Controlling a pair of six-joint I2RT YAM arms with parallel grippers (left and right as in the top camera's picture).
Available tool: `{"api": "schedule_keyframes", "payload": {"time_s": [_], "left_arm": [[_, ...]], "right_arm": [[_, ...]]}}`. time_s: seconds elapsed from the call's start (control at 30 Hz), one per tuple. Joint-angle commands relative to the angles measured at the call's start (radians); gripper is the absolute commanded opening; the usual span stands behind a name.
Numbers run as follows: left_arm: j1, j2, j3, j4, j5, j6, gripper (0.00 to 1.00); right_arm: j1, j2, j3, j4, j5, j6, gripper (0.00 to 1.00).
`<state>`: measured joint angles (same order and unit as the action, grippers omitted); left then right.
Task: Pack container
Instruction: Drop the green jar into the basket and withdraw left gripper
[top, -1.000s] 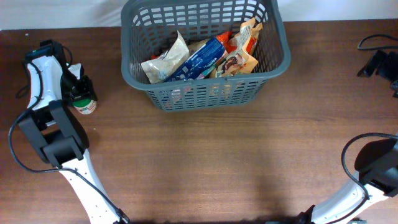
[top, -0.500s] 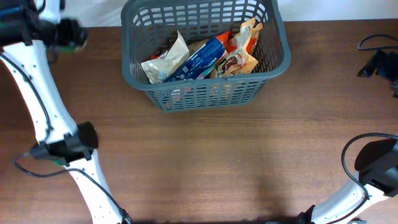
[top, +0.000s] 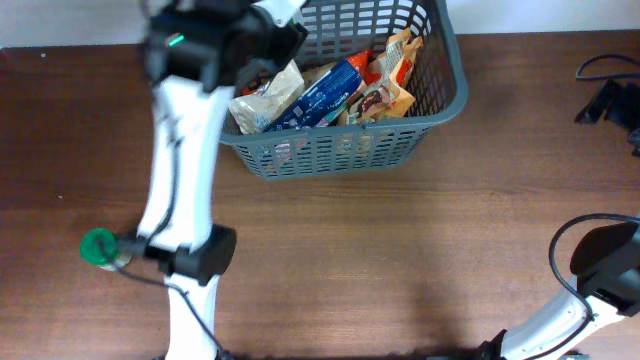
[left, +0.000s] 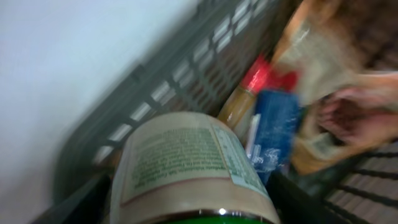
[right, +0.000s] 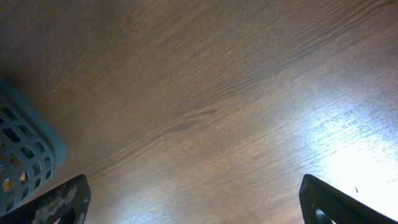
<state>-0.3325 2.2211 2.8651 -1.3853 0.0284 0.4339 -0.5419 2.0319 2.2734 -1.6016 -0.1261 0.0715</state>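
The dark grey slotted basket (top: 330, 150) stands at the back middle of the table and holds a white pouch (top: 265, 100), a blue packet (top: 325, 95) and orange snack bags (top: 385, 85). My left gripper (top: 268, 40) is blurred over the basket's left rear corner. In the left wrist view the gripper (left: 186, 216) is shut on a jar (left: 186, 162) with a pale label and green lid, above the basket wall (left: 155, 93), the blue packet (left: 273, 130) and a red-ended packet (left: 249, 93). My right gripper (right: 196, 205) is open and empty over bare wood.
A green round object (top: 98, 246) lies on the table at the left, beside the left arm's elbow. Black cables and gear (top: 610, 100) sit at the far right edge. A basket corner (right: 25, 155) shows at the left of the right wrist view.
My left gripper has lifted the green-lidded jar from the table's left side and swung it right, up over the basket's left rear corner. The right arm has not moved.
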Motion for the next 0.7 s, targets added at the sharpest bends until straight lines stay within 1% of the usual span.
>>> {"api": "schedule_keyframes", "payload": {"time_s": [0.0, 0.07, 0.1, 0.13, 0.17, 0.23, 0.33, 0.4, 0.47, 0.53, 0.57, 0.6, 0.63, 0.67], "left_arm": [[0.039, 0.103, -0.119, 0.077, -0.101, -0.077, 0.44], [0.063, 0.142, -0.135, 0.096, -0.101, -0.082, 0.48], [0.076, 0.161, -0.135, 0.088, -0.101, -0.082, 0.59], [0.082, 0.167, -0.135, 0.08, -0.101, -0.083, 0.85], [0.088, 0.167, -0.135, 0.065, -0.102, -0.083, 0.99], [0.093, 0.158, -0.13, 0.035, -0.109, -0.103, 0.99], [0.097, 0.096, -0.09, -0.072, -0.109, -0.12, 0.99], [0.098, 0.045, -0.065, -0.13, -0.138, -0.125, 0.99], [0.12, -0.071, -0.057, -0.164, -0.223, -0.212, 0.99], [0.158, -0.158, -0.057, -0.184, -0.243, -0.247, 0.99], [0.21, -0.223, -0.057, -0.187, -0.242, -0.283, 0.99], [0.244, -0.253, -0.057, -0.193, -0.241, -0.292, 0.99], [0.307, -0.291, -0.058, -0.219, -0.227, -0.294, 0.99], [0.36, -0.312, -0.059, -0.247, -0.212, -0.321, 0.99]], "right_arm": [[-0.002, -0.016, -0.002, 0.0, -0.009, 0.001, 0.99], [-0.002, -0.016, -0.002, 0.001, -0.009, 0.001, 0.99], [-0.002, -0.016, -0.002, 0.001, -0.009, 0.001, 0.99], [-0.002, -0.016, -0.002, 0.001, -0.009, 0.001, 0.99], [-0.002, -0.016, -0.002, 0.001, -0.009, 0.001, 0.99], [-0.002, -0.016, -0.002, 0.001, -0.009, 0.001, 0.99], [-0.002, -0.016, -0.002, 0.001, -0.009, 0.001, 0.99], [-0.002, -0.016, -0.002, 0.0, -0.009, 0.001, 0.99], [-0.002, -0.016, -0.002, 0.0, -0.009, 0.001, 0.99], [-0.002, -0.016, -0.002, 0.001, -0.009, 0.001, 0.99], [-0.002, -0.016, -0.002, 0.0, -0.009, 0.001, 0.99], [-0.002, -0.016, -0.002, 0.001, -0.009, 0.001, 0.99], [-0.002, -0.016, -0.002, 0.001, -0.009, 0.001, 0.99], [-0.002, -0.016, -0.002, 0.001, -0.009, 0.001, 0.99]]}}
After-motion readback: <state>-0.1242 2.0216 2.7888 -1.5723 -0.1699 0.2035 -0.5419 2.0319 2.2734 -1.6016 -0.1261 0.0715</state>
